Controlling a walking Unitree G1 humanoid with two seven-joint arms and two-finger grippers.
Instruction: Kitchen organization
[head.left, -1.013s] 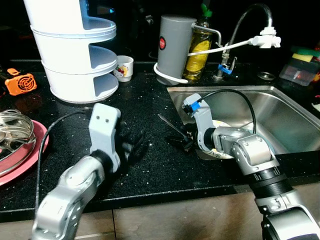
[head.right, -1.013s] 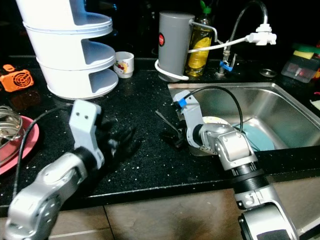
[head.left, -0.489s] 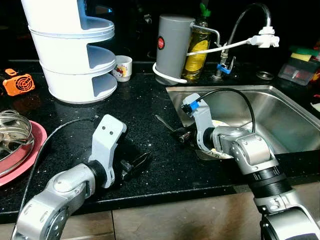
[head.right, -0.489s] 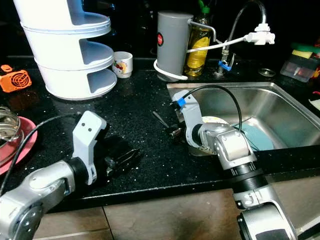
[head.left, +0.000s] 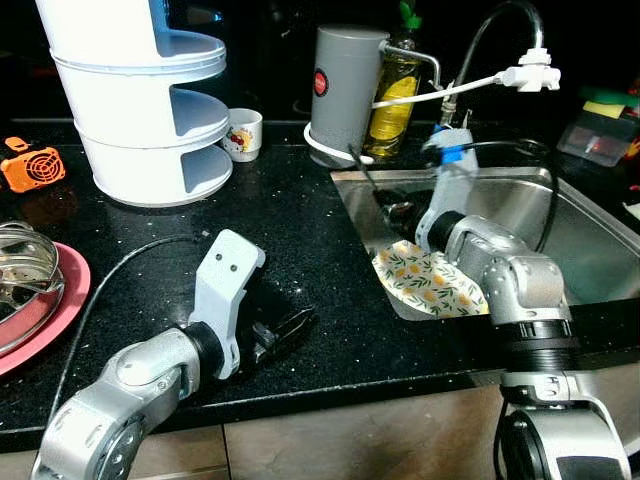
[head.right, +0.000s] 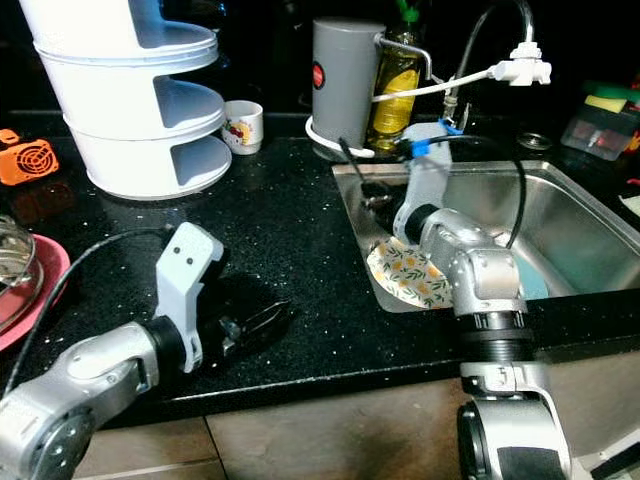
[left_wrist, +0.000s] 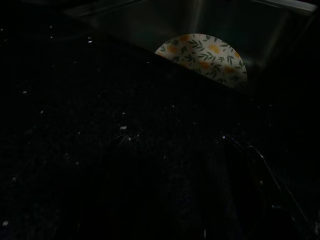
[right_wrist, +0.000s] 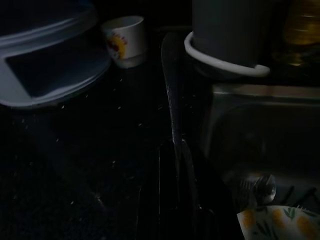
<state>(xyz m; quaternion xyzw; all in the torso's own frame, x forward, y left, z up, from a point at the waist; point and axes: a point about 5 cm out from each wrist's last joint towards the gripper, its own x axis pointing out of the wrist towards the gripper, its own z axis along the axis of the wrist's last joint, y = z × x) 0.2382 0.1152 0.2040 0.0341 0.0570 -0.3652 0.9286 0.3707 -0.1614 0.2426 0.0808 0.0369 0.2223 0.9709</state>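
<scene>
Clamped on a dark slender utensil (right_wrist: 172, 107), right gripper (head.left: 392, 205) hovers over the steel sink (head.left: 590, 235), floral round plate (head.left: 430, 280) unsorted; left gripper (head.left: 285, 330) rests parted.

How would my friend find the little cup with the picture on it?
Start at the tall white tiered rack at the back left of the black counter. The little cup stands just to its right, before the grey canister. It is the one small white cup, with a red and yellow picture.
</scene>
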